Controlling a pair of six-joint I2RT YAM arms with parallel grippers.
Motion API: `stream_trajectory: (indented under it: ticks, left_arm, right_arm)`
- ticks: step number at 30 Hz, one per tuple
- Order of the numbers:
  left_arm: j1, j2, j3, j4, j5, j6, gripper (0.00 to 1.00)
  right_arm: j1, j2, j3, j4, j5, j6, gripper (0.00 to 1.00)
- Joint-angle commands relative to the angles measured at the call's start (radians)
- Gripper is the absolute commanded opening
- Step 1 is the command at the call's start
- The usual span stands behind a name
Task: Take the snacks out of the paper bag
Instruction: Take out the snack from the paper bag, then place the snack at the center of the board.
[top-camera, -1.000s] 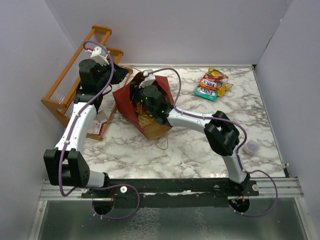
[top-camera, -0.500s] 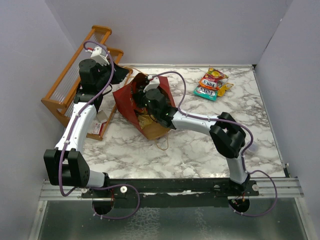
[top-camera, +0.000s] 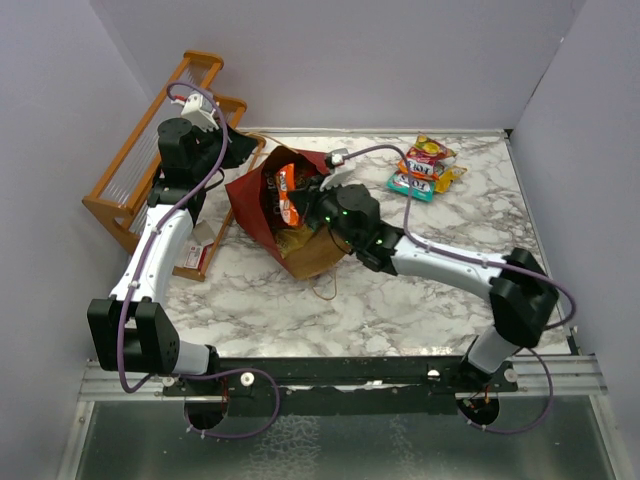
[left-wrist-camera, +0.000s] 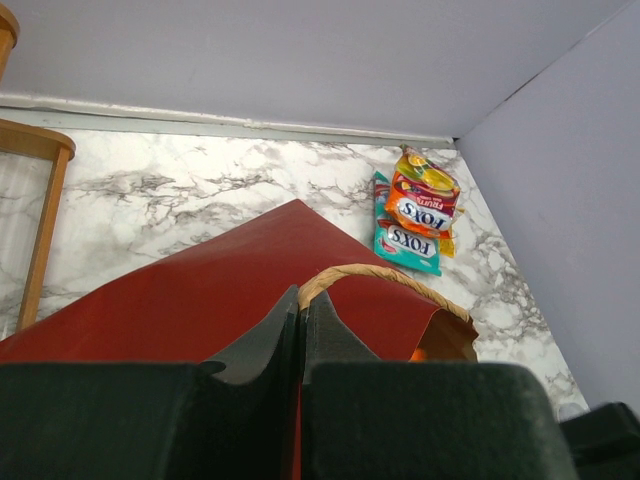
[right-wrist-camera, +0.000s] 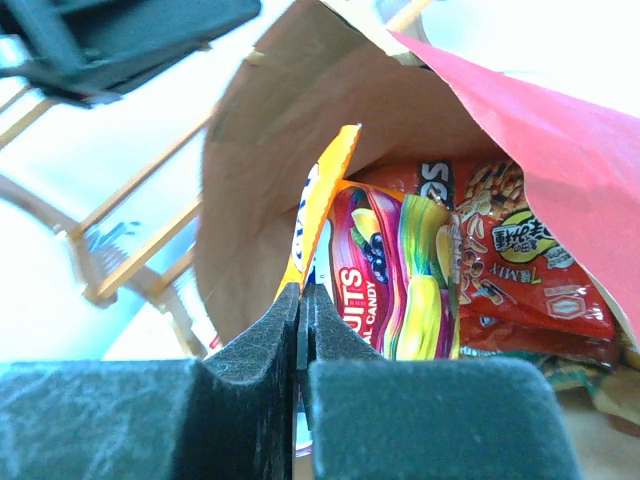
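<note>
Red paper bag (top-camera: 248, 203) sits left-centre on marble tabletop (top-camera: 380, 312), by wooden rack (top-camera: 130, 190); Fox's packets (top-camera: 425, 168) piled far right.
Left wrist: left tool (left-wrist-camera: 302, 320) clenched on bag's twisted handle.
Right wrist: right tool (right-wrist-camera: 302, 300) pinched on orange packet (right-wrist-camera: 322, 195) at bag mouth — more packets (right-wrist-camera: 500, 260) inside.

The paper bag (top-camera: 262, 205) sat slumped left of centre in the overhead view, red outside and brown kraft inside, its mouth gaping and one thin looped handle (left-wrist-camera: 375, 275) arching over the rim. An orange-edged fruit-candy packet (right-wrist-camera: 385, 270) stood on edge in the mouth, its top above the rim. Deeper inside lay a red packet printed with nuts (right-wrist-camera: 515, 265). In the upper right, well apart from the bag, a pile of teal and red-yellow packets (top-camera: 424, 168) lay flat.
</note>
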Motion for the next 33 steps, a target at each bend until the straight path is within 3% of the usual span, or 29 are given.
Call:
stream_trajectory:
  ticks: [1, 6, 9, 14, 17, 21, 23, 26, 29, 33]
  left_arm:
    - [0.006, -0.005, 0.004, 0.01, 0.0, -0.002, 0.0]
    - [0.007, 0.004, 0.008, 0.004, 0.002, -0.003, 0.0]
    - [0.007, 0.009, 0.009, 0.004, 0.004, -0.005, 0.0]
    - [0.007, 0.012, 0.009, 0.009, 0.011, -0.009, 0.0]
    - [0.007, 0.014, 0.009, 0.008, 0.011, -0.009, 0.0]
    - [0.007, 0.013, 0.007, 0.008, 0.01, -0.009, 0.0]
    - [0.007, 0.012, 0.007, 0.009, 0.008, -0.008, 0.0]
    - [0.007, 0.012, 0.006, 0.009, 0.008, -0.009, 0.0]
    - [0.007, 0.014, 0.005, 0.011, 0.009, -0.01, 0.0]
    - [0.007, 0.018, 0.005, 0.012, 0.012, -0.013, 0.0]
  right_arm:
    - [0.002, -0.22, -0.096, 0.048, -0.161, -0.151, 0.01]
    - [0.003, -0.486, -0.202, -0.135, -0.352, -0.397, 0.01]
    - [0.002, -0.635, -0.245, -0.278, -0.355, -0.507, 0.01]
    - [0.003, -0.82, -0.286, -0.45, -0.033, -0.549, 0.01]
    - [0.002, -0.867, -0.309, -0.449, 0.205, -0.583, 0.01]
    - [0.001, -0.839, -0.375, -0.319, 0.43, -0.68, 0.01]
    - [-0.02, -0.794, -0.393, -0.246, 0.427, -0.733, 0.01]
    - [-0.136, -0.688, -0.377, -0.207, 0.3, -0.736, 0.01]
    - [-0.351, -0.556, -0.323, -0.208, 0.035, -0.703, 0.01]
    - [-0.483, -0.32, -0.227, -0.122, -0.079, -0.876, 0.01]
